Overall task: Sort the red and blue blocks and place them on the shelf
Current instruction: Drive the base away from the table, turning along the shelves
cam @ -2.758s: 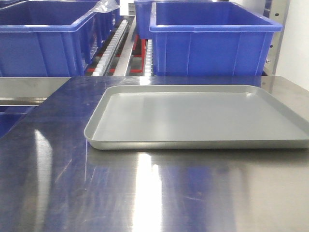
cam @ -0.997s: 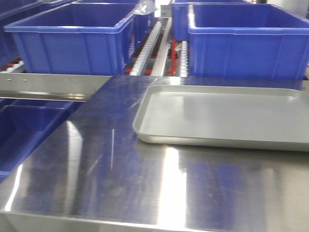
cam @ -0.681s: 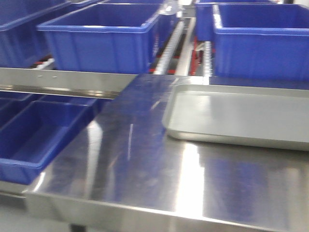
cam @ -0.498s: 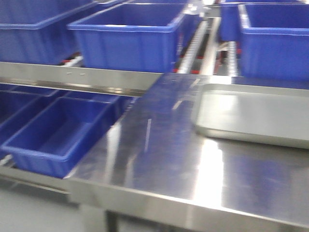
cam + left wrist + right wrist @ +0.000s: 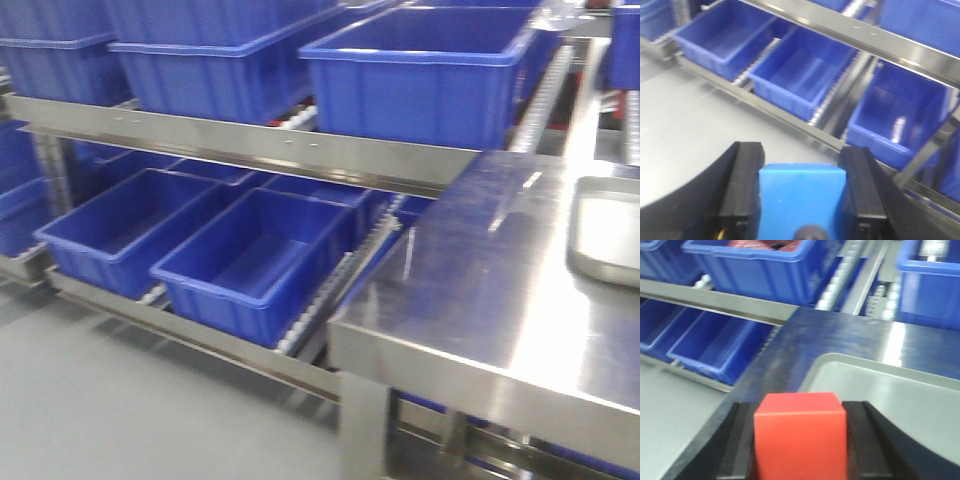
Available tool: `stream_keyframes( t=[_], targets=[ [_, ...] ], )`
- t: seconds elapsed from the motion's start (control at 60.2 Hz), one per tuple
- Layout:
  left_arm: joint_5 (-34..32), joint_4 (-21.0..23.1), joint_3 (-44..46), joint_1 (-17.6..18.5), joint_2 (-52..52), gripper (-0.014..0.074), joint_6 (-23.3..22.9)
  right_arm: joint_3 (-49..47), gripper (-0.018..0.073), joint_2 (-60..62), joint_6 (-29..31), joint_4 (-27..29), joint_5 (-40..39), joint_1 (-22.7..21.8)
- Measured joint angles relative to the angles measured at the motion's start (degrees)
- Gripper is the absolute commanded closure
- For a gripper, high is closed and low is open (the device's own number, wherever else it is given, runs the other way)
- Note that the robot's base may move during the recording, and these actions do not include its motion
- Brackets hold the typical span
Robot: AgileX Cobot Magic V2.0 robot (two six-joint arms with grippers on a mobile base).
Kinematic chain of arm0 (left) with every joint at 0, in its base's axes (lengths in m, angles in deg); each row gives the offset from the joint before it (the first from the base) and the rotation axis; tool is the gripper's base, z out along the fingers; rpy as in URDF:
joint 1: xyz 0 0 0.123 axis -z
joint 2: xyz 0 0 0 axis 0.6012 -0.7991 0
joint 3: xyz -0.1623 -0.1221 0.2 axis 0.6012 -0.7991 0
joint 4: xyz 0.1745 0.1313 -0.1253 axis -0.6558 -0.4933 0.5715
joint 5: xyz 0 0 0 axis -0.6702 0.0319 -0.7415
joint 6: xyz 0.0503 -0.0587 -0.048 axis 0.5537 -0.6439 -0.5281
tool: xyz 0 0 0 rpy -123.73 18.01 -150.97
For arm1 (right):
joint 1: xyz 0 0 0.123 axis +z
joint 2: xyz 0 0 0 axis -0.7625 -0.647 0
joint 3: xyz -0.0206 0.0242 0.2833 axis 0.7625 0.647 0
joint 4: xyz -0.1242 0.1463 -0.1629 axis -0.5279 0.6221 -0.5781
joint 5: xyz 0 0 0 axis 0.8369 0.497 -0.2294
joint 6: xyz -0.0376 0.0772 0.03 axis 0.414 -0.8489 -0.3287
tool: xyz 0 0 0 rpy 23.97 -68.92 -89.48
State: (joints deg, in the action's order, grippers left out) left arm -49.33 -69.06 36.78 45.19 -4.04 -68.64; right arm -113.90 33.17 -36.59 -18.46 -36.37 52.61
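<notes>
Left gripper [image 5: 801,172]: jaws drawn in narrow on the blue block [image 5: 802,200], with black pads [image 5: 742,190] flat against two opposite sides. The block sits at 6 o'clock in the left wrist view. It is held above grey floor [image 5: 690,115], on the near side of the shelf [image 5: 865,35].

Right gripper [image 5: 800,407]: clamped the same way on the red block [image 5: 800,435], which is at 6 o'clock in the right wrist view. It hangs above the steel table [image 5: 805,340]. The silver tray [image 5: 900,400] lies just beyond it, at 3 to 4 o'clock.

Front view: no gripper or block is in sight.
- The shelf's front rail [image 5: 250,140] runs from 9 o'clock toward centre and carries small screw heads.
- On the upper tier, large blue bins [image 5: 420,80] stand side by side from 10 to 1 o'clock.
- On the lower tier, two open lower bins [image 5: 250,260] sit at 8 to 9 o'clock with white roller tracks [image 5: 318,305] alongside.
- The table fills 3 to 5 o'clock. Its far corner meets the rail and it hides the right end of the lower tier.
- The tray sits on the table at 3 o'clock, cut off by the frame edge.

In the right wrist view, one upper-tier bin [image 5: 760,260] at 11 o'clock holds something red. It is too blurred to tell what.
</notes>
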Motion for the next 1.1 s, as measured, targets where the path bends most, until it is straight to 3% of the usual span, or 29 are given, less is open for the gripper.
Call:
stream_keyframes(
  t=[1.097],
  targets=[
    [0.00, 0.00, 0.00, 0.00, 0.00, 0.0470, 0.00, 0.00, 0.0497, 0.00, 0.00, 0.00, 0.00, 0.00]
  ],
)
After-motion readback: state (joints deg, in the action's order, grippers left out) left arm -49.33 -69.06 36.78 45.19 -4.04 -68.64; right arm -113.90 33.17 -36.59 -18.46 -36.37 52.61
